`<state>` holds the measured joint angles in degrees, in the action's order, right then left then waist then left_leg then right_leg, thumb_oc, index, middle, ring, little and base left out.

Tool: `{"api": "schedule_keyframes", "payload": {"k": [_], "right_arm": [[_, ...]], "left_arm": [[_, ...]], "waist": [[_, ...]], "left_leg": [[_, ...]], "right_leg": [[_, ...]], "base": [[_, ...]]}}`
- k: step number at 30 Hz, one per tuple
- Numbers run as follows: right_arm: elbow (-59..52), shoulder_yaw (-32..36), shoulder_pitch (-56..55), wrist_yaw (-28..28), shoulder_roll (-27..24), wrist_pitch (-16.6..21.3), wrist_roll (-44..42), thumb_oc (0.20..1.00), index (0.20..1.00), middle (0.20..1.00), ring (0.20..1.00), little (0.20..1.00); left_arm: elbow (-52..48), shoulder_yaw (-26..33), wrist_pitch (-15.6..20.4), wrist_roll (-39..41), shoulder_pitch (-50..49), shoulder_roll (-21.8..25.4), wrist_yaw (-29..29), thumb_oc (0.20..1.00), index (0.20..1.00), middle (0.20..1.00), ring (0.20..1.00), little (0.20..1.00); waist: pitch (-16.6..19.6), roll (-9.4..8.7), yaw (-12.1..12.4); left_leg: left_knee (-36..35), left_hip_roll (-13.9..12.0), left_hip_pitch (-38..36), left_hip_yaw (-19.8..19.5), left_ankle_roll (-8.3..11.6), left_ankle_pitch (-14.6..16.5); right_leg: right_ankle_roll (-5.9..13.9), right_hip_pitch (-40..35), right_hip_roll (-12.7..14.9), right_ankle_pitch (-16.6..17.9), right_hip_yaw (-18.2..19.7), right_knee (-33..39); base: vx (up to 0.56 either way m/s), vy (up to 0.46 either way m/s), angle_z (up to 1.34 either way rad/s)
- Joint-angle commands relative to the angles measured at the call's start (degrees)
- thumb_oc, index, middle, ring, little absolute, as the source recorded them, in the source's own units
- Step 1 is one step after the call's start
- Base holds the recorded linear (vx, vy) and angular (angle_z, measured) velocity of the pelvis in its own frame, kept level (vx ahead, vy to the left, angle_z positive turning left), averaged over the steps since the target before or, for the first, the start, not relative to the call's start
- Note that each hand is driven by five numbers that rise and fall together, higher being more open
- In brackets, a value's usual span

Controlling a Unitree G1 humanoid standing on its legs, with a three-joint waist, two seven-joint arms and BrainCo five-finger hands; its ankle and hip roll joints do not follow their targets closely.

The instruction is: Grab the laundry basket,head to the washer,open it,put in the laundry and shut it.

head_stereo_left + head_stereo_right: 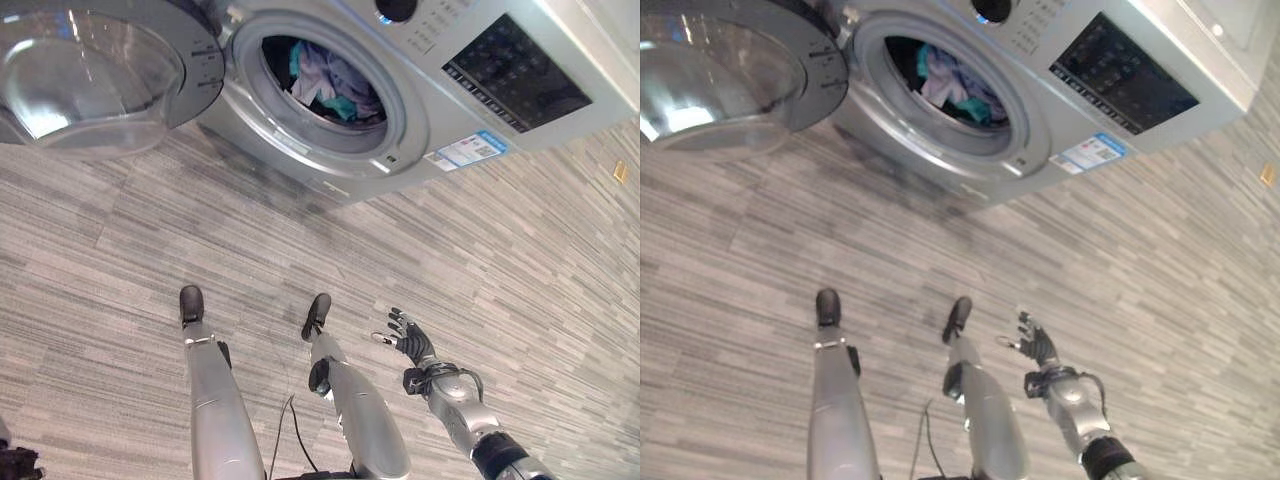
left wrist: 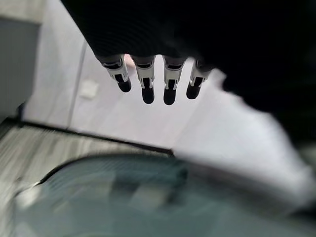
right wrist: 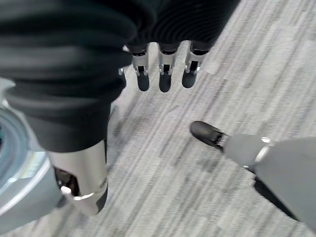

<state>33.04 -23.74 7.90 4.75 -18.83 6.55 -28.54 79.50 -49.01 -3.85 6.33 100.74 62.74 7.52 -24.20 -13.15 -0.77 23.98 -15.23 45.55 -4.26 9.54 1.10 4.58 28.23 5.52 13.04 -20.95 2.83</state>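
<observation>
The washer (image 1: 400,90) stands with its round door (image 1: 100,70) swung wide to the robot's left, and the laundry (image 1: 330,85), a bundle of pale and teal cloth, lies inside the drum. The remaining step is judged to be shutting the door. The left robot hand (image 2: 158,79) is beside the door's glass bowl, fingers straight and holding nothing. The right robot hand (image 1: 408,338) hangs low above the floor (image 1: 520,260), well apart from the washer, fingers loosely spread and empty. To shut it well, straight fingers should press the door's outer rim far from the hinge, swinging it evenly until it latches; no cloth appears to trail over the opening's lip.
</observation>
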Motion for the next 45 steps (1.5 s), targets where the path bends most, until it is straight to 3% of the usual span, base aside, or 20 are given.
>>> {"api": "schedule_keyframes", "payload": {"k": [1, 10, 12, 14, 15, 16, 19, 22, 24, 25, 27, 28, 29, 30, 31, 34, 35, 38, 42, 45], "right_arm": [[-1.01, -0.09, -3.5, -0.13, -2.36, 1.39, -0.98, 1.0, 1.0, 1.0, 1.0, 1.0], [-1.46, 1.04, -3.99, -0.68, -3.23, 1.19, 0.6, 1.0, 1.0, 1.0, 1.0, 1.0], [-3.43, 1.96, -4.28, -1.09, -4.03, 1.26, 0.51, 1.0, 1.0, 1.0, 1.0, 1.0], [-6.72, 3.41, -5.63, -2.19, -6.23, 1.52, 0.46, 1.0, 1.0, 1.0, 1.0, 1.0], [-6.8, 3.29, -5.72, -2.19, -6.47, 1.48, 0.46, 1.0, 1.0, 1.0, 1.0, 1.0], [-8.58, 4.7, -6.97, -2.85, -8.39, 1.45, 0.74, 1.0, 1.0, 1.0, 1.0, 1.0], [-8.45, 5.65, -7.56, -2.88, -9.79, 1.36, 1.52, 1.0, 1.0, 1.0, 1.0, 1.0], [-9.67, 7.69, -9.08, -2.72, -12.23, 1.22, 3.27, 1.0, 1.0, 1.0, 1.0, 1.0], [-9.66, 7.78, -9.2, -2.54, -12.1, 1.39, 3.47, 1.0, 1.0, 1.0, 1.0, 1.0], [-9.84, 7.52, -9.05, -2.13, -11.39, 1.84, 3.7, 1.0, 1.0, 1.0, 1.0, 1.0], [-10.2, 7.56, -9.13, -1.96, -11.01, 1.95, 4.01, 1.0, 1.0, 1.0, 1.0, 1.0], [-11.27, 7.34, -9.44, -1.68, -10.04, 2.22, 4.54, 1.0, 1.0, 1.0, 1.0, 1.0], [-11.61, 7.43, -9.52, -1.53, -9.71, 2.21, 5.11, 1.0, 1.0, 1.0, 1.0, 1.0], [-11.64, 7.45, -9.57, -1.52, -9.83, 2.19, 5.12, 1.0, 1.0, 1.0, 1.0, 1.0], [-11.49, 7.2, -9.4, -1.43, -9.33, 2.23, 5.29, 1.0, 1.0, 1.0, 1.0, 1.0], [-10.59, 5.96, -7.87, -0.52, -7.27, 2.26, 6.2, 1.0, 1.0, 1.0, 1.0, 1.0], [-10.58, 5.99, -7.85, -0.52, -7.33, 2.27, 6.19, 1.0, 1.0, 1.0, 1.0, 1.0], [-9.71, 6.13, -7.98, 0.04, -5.8, 2.91, 7.74, 1.0, 1.0, 1.0, 1.0, 1.0], [-8.16, 7.99, -9.31, -0.01, -4.22, 2.78, 9.63, 1.0, 1.0, 1.0, 1.0, 1.0], [-3.2, 10.87, -11.2, -0.26, -2.25, 2.97, 10.22, 1.0, 1.0, 1.0, 1.0, 1.0]], "left_arm": [[1.35, -4.44, 0.97, 0.02, -1.73, 4.72, -1.02, 1.0, 1.0, 1.0, 1.0, 1.0], [-8.24, 1.67, 2.7, 1.54, -16.28, 4.42, -5.96, 1.0, 1.0, 1.0, 1.0, 1.0], [-15.48, 4.02, 4.41, 5.35, -22.25, 4.31, -8.8, 1.0, 1.0, 1.0, 1.0, 1.0], [-27.48, 7.28, 6.4, 15.05, -32.6, 4.98, -11.83, 1.0, 1.0, 1.0, 1.0, 1.0], [-27.81, 7.96, 6.32, 15.01, -33.39, 5.08, -11.75, 1.0, 1.0, 1.0, 1.0, 1.0], [-36.96, 7.94, 7.44, 19.66, -40.42, 6.18, -13.31, 1.0, 1.0, 1.0, 1.0, 1.0], [-44.95, 6.99, 8.27, 23.15, -46.65, 5.42, -14.04, 1.0, 1.0, 1.0, 1.0, 1.0], [-64.29, -0.22, 8.99, 30.51, -53.94, 5.23, -17.04, 1.0, 1.0, 1.0, 1.0, 1.0], [-67.78, -2.86, 8.72, 32.01, -54.06, 3.89, -17.4, 1.0, 1.0, 1.0, 1.0, 1.0], [-72.31, -5.17, 8.3, 34.93, -54.45, -1.64, -17.69, 1.0, 1.0, 1.0, 1.0, 1.0], [-72.66, -5.33, 8.06, 35.25, -54.25, -4.92, -17.2, 1.0, 1.0, 1.0, 1.0, 1.0], [-72.65, -3.09, 8.14, 36.17, -55.36, -13.89, -15.99, 1.0, 1.0, 1.0, 1.0, 1.0], [-71.86, -1.31, 8.24, 36.19, -56.16, -18.02, -15.25, 1.0, 1.0, 1.0, 1.0, 1.0], [-71.78, -1.25, 8.27, 36.14, -56.21, -18.18, -15.27, 1.0, 1.0, 1.0, 1.0, 1.0], [-70.95, -0.03, 8.36, 36.2, -56.25, -22.59, -14.52, 1.0, 1.0, 1.0, 1.0, 1.0], [-65.11, 7.36, 11.28, 36.2, -53.92, -40.95, -8.99, 1.0, 1.0, 1.0, 1.0, 1.0], [-65.02, 7.37, 11.32, 36.17, -53.85, -41.06, -9.0, 1.0, 1.0, 1.0, 1.0, 1.0], [-69.0, 15.54, 16.15, 34.82, -56.73, -45.48, -4.56, 1.0, 1.0, 1.0, 1.0, 1.0], [-74.15, 20.05, 17.25, 32.75, -65.02, -42.9, -4.89, 1.0, 1.0, 1.0, 1.0, 1.0], [-75.94, 24.86, 17.92, 31.36, -77.07, -39.18, -7.21, 1.0, 1.0, 1.0, 1.0, 1.0]], "waist": [[2.86, -0.54, -1.22], [3.62, -0.04, -1.84], [3.66, 0.31, -1.87], [3.79, 0.67, -2.0], [3.96, 0.86, -2.18], [4.22, 1.3, -2.44], [4.35, 1.89, -2.78], [4.62, 2.95, -3.2], [4.88, 3.21, -3.26], [4.98, 3.37, -3.61], [4.97, 3.39, -3.66], [5.21, 3.09, -3.93], [5.29, 3.04, -4.04], [5.28, 3.11, -4.03], [5.45, 2.89, -4.32], [5.83, 1.73, -5.67], [5.72, 1.73, -5.58], [5.06, 0.95, -5.44], [4.19, 1.52, -4.39], [4.21, 3.87, -2.9]], "left_leg": [[-7.48, 2.11, -0.44, 0.17, -3.96, -1.25], [-8.01, 2.05, 1.77, -1.2, -3.67, -1.7], [-8.07, 2.04, 2.2, -1.59, -3.58, -1.86], [-7.94, 1.8, 2.66, -2.08, -3.4, -1.89], [-7.91, 1.79, 2.73, -2.1, -3.39, -1.88], [-7.84, 1.55, 2.87, -2.28, -3.26, -1.96], [-7.89, 1.36, 2.83, -2.61, -3.15, -2.24], [-8.24, 1.06, 2.26, -2.91, -2.99, -2.5], [-8.48, 0.94, 1.91, -2.95, -2.9, -2.6], [-8.88, 0.91, 1.21, -3.03, -2.84, -2.66], [-9.2, 0.92, 0.75, -2.98, -2.8, -2.72], [-9.77, 0.83, -0.34, -2.66, -2.61, -2.84], [-10.04, 0.78, -0.99, -2.32, -2.58, -2.84], [-10.1, 0.77, -1.09, -2.27, -2.58, -2.85], [-10.29, 0.65, -1.7, -1.89, -2.51, -2.91], [-11.95, -0.12, -5.37, 0.2, -2.28, -3.43], [-12.07, -0.14, -5.56, 0.32, -2.28, -3.46], [-13.39, -0.72, -8.79, 2.86, -2.35, -3.75], [-13.66, -0.85, -11.25, 4.2, -2.47, -3.6], [-15.85, 0.13, -14.61, 5.65, -2.48, -4.53]], "right_leg": [[8.23, -4.28, 6.52, -6.17, 2.13, -2.64], [8.01, -2.34, 6.14, -6.73, 1.15, -3.29], [7.93, -1.78, 6.06, -6.98, 0.94, -3.73], [7.95, -1.25, 5.79, -7.24, 0.74, -4.31], [7.94, -1.21, 5.77, -7.25, 0.73, -4.32], [7.97, -0.79, 5.61, -7.51, 0.65, -4.94], [7.88, -0.7, 5.56, -7.68, 0.49, -5.39], [7.87, -0.77, 5.29, -8.28, 0.4, -5.85], [7.91, -0.97, 5.24, -8.47, 0.29, -5.92], [7.8, -1.29, 5.25, -8.8, 0.35, -6.1], [7.72, -1.51, 5.23, -9.02, 0.34, -6.16], [7.62, -2.04, 5.23, -9.37, 0.32, -6.19], [7.53, -2.29, 5.25, -9.51, 0.46, -6.22], [7.53, -2.33, 5.25, -9.51, 0.49, -6.22], [7.42, -2.61, 5.21, -9.62, 0.62, -6.18], [6.7, -3.49, 5.07, -10.06, 2.01, -6.5], [6.7, -3.56, 5.08, -10.06, 2.1, -6.51], [6.3, -3.87, 5.01, -10.02, 3.41, -6.76], [5.94, -4.63, 5.21, -10.03, 4.31, -6.82], [5.56, -6.85, 5.97, -10.45, 4.84, -6.4]], "base": [[0.0, 0.0, 0.0], [0.0, -0.009, 0.0], [-0.02, -0.001, 0.02], [-0.03, 0.008, 0.06], [-0.04, 0.026, 0.08], [-0.03, 0.028, 0.07], [-0.03, 0.025, 0.1], [-0.03, 0.017, 0.07], [0.0, -0.007, 0.28], [-0.01, -0.013, 0.33], [-0.02, -0.03, 0.08], [-0.02, -0.041, -0.12], [-0.02, -0.034, -0.12], [-0.02, -0.012, -0.12], [-0.03, -0.014, -0.19], [-0.03, -0.029, -0.31], [-0.05, -0.012, -0.4], [-0.04, -0.016, -0.61], [-0.01, -0.027, -0.53], [0.02, -0.005, -0.19]]}}
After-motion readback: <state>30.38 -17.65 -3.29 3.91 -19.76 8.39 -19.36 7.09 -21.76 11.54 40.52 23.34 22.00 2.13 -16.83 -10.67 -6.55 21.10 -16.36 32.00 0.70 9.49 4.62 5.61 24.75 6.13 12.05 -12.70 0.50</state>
